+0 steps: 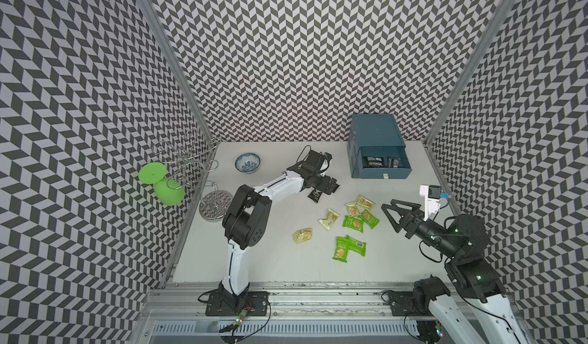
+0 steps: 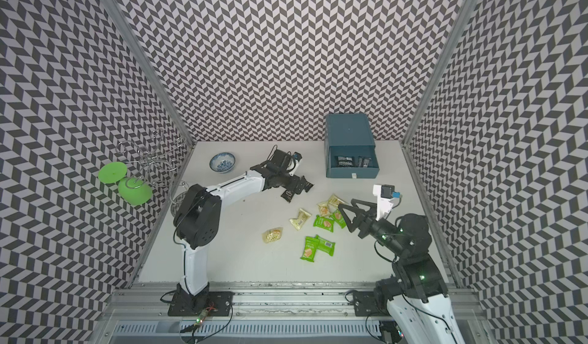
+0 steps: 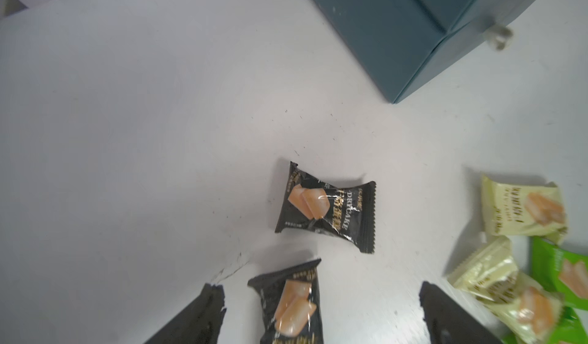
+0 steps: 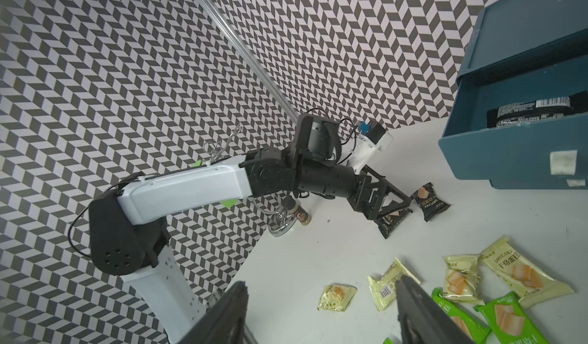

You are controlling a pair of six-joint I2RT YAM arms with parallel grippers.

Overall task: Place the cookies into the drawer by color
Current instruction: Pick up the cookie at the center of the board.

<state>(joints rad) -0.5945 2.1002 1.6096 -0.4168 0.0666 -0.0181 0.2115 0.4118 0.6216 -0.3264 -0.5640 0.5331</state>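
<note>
**Cookies (image 1: 352, 224) split between drawer (image 1: 381, 173) and tabletop (image 1: 270, 263)**

Two black packets (image 1: 374, 162) lie side by side in the open drawer of the blue box (image 1: 375, 129), which stands at the back of the tabletop on the robot's right. Two more black packets sit on the tabletop in front of the box, toward its left. One (image 3: 324, 208) lies flat just ahead of the left gripper (image 3: 319, 287). The other (image 3: 291, 304) lies between its fingers (image 3: 197, 320), with a gap on either side. That gripper stands wide and grips nothing. The left arm rises from the front rail and bends sharply at the elbow. Its white forearm stretches toward the back, with the wrist tipped down so the gripper is low over the tabletop.

Four yellow packets (image 1: 330, 219) and four green packets (image 1: 340, 248) are strewn in a loose cluster nearer the front, some overlapping. The right gripper (image 1: 393, 216) hangs above the tabletop just beside this cluster, on the robot's right, and points toward it. Its fingers (image 4: 222, 313) are well apart with nothing between them. The right arm is folded close over its base at the front rail, with the forearm angled inward.

A patterned bowl (image 1: 247, 162) and a wire rack (image 1: 191, 164) carrying a green glass (image 1: 168, 191) stand at the far left.
</note>
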